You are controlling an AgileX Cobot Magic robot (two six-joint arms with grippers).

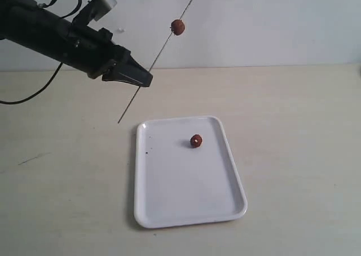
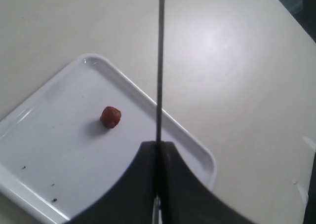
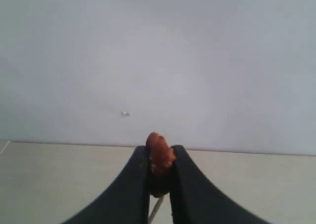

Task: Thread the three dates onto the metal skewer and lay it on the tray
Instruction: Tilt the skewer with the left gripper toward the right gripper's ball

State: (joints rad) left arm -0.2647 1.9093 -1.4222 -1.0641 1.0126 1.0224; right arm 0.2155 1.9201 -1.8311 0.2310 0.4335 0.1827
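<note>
We count three dates. The first date (image 1: 177, 27) sits threaded on the single metal skewer (image 1: 162, 49), at the top centre of the exterior view. The second date (image 1: 196, 141) lies loose on the one tray (image 1: 169, 199), lower centre. The third date (image 3: 158, 149) is pinched between the narrowed jaws of the right gripper (image 3: 160, 159), which lies outside the exterior view. The left gripper (image 1: 145, 79), upper left, is clamped tight on the skewer, holding it slanted in the air.

Exterior view: raised, angled down across surface (image 1: 293, 154) toward pale wall (image 1: 271, 25); tray (image 1: 169, 211) seen whole at mid-distance. Left wrist view: aimed steeply down past left gripper (image 2: 158, 145), same tray caught close below, shared with exterior. Right wrist view: held level, wall faced, right gripper (image 3: 160, 154) very near.
</note>
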